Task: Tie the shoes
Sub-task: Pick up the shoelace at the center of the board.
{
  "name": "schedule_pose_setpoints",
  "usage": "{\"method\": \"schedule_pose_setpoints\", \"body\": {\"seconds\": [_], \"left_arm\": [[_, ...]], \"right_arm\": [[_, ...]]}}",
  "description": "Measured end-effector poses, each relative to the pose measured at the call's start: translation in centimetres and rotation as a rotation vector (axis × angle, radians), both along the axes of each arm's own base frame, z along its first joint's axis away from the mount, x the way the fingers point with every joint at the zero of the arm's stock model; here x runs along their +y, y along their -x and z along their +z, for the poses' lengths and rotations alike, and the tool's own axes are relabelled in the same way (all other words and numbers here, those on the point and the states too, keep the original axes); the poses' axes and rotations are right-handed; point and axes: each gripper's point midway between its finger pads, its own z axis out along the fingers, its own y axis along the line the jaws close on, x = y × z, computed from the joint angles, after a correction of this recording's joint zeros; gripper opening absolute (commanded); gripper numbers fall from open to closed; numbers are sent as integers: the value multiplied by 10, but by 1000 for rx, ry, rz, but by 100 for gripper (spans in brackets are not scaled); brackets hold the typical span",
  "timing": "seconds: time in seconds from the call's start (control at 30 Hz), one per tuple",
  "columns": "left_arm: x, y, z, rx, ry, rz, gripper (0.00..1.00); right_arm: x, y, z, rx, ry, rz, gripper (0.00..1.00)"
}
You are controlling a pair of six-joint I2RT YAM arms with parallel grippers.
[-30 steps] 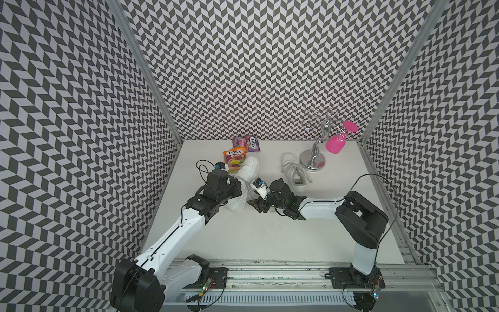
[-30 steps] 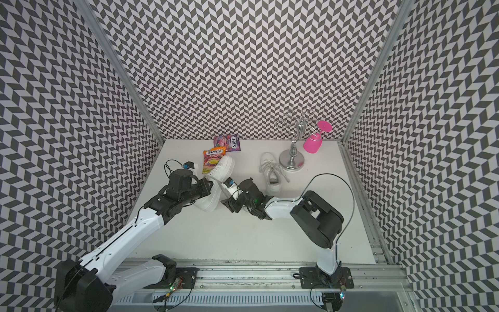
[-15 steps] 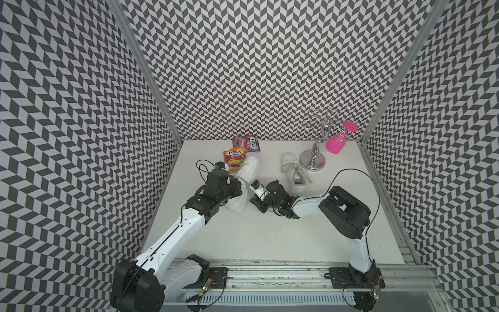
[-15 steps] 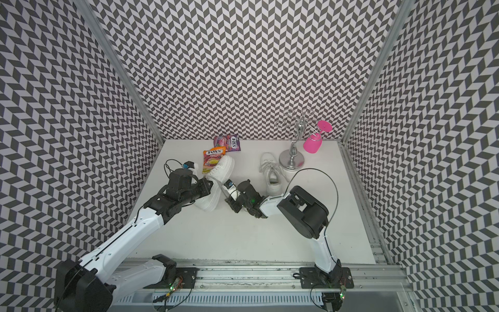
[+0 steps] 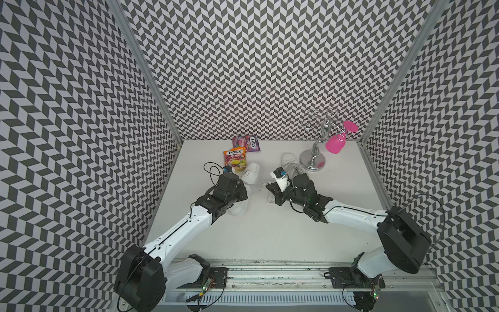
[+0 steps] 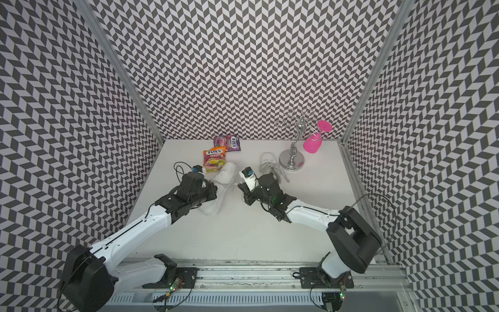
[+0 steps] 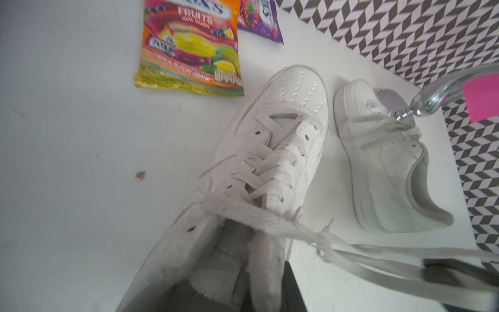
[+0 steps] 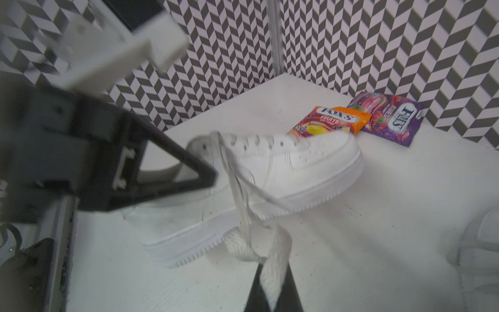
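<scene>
Your right gripper (image 8: 272, 286) has its jaws closed on a lace (image 8: 243, 216) of the near shoe (image 5: 244, 186), which stands on the table (image 5: 270, 237) just between both arms. Your left gripper (image 5: 244, 186) sits at that shoe's collar, jaws almost shut; what they hold is hidden. The other shoe (image 5: 290, 166) lies behind, beside the metal stand (image 5: 313, 159)

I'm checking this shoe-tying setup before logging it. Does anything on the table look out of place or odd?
Yes. Two candy bags, orange and purple, lie by the near shoe, and a chrome glass rack with a pink glass hung upside down stands beside the far shoe. None belongs to tying laces. Nothing looks spilled or damaged.
</scene>
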Motion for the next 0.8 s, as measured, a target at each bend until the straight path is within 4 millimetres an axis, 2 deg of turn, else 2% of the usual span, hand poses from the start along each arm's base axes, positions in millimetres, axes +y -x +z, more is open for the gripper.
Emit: {"method": "schedule_pose_setpoints", "body": {"seconds": [0.13,0.27,0.4,0.63,0.7,0.8], "left_arm": [[-17,17,-35,74,-27,-46,0],[-40,21,-50,87,-38,-91,0],[-56,18,-60,92,-20,-111,15],[-73,15,-50,83,49,-155,45],[-78,17,-42,71,70,-183,52],[-83,23,-17,25,120,-233,62]], "right_arm": [[-19,-1,15,9,24,-82,0],[-38,0,23,29,46,-159,0],[-51,2,22,51,66,-209,0],[-65,2,17,82,99,-269,0],[-68,1,15,87,104,-283,0],[-72,-1,13,91,114,-300,0]]}}
